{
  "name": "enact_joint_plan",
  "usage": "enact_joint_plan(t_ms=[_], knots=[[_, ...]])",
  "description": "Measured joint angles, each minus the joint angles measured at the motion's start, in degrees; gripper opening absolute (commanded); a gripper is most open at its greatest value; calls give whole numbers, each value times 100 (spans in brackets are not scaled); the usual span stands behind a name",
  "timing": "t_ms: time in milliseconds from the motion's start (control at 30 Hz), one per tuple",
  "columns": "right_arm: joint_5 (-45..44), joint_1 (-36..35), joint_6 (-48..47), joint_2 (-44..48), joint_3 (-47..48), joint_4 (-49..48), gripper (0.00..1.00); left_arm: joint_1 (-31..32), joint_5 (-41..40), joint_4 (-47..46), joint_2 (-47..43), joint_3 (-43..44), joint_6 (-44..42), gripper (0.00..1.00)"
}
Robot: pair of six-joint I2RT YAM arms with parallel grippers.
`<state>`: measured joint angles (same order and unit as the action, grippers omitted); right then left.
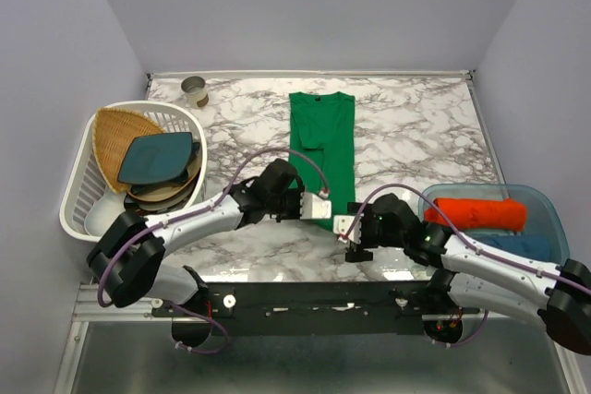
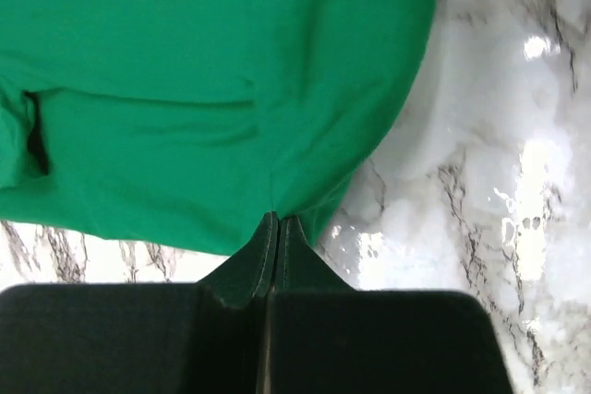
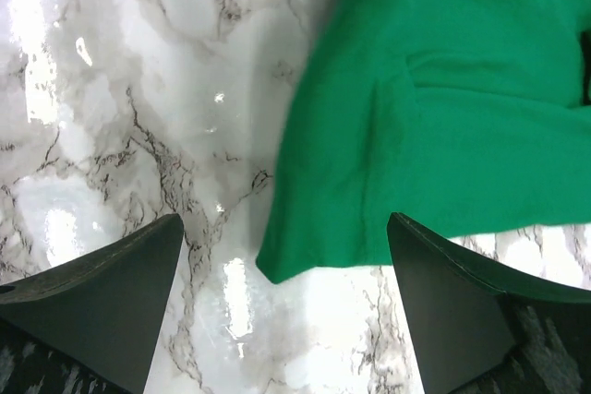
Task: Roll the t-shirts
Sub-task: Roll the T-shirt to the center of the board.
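Note:
The bright green t-shirt [image 1: 323, 145] lies flat and folded into a long strip on the marble table [image 1: 416, 126], collar at the far end. At its near left hem, my left gripper [image 1: 317, 208] is shut on the cloth. In the left wrist view the green t-shirt [image 2: 212, 89] puckers where the closed fingertips of the left gripper [image 2: 277, 220] pinch its edge. My right gripper [image 1: 347, 228] stands open just above the table at the near right corner. In the right wrist view that corner of the green t-shirt [image 3: 443, 117] lies between the wide-apart fingers of the right gripper [image 3: 284, 220], untouched.
An orange-red bundle [image 1: 476, 212] and a blue bundle [image 1: 512, 244] sit in a clear blue bin [image 1: 545, 202] at the right. A white basket [image 1: 81, 200] at the left holds a wicker tray [image 1: 115, 131] and a dark teal plate [image 1: 157, 159]. A small cup [image 1: 194, 91] stands at the back left.

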<state>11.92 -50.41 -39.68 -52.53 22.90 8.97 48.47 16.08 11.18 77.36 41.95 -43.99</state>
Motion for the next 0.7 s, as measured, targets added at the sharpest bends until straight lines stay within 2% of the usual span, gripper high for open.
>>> enact_joint_plan(t_ms=[200, 533, 700], knots=[[109, 0, -323, -501, -17, -214, 100, -654, 824, 616, 457, 868, 1040, 0], [37, 0, -81, -1351, 216, -868, 99, -1117, 1596, 986, 612, 968, 1851, 0], [-131, 0, -94, -1707, 297, -1143, 94, -1276, 1888, 1038, 610, 970, 2061, 0]])
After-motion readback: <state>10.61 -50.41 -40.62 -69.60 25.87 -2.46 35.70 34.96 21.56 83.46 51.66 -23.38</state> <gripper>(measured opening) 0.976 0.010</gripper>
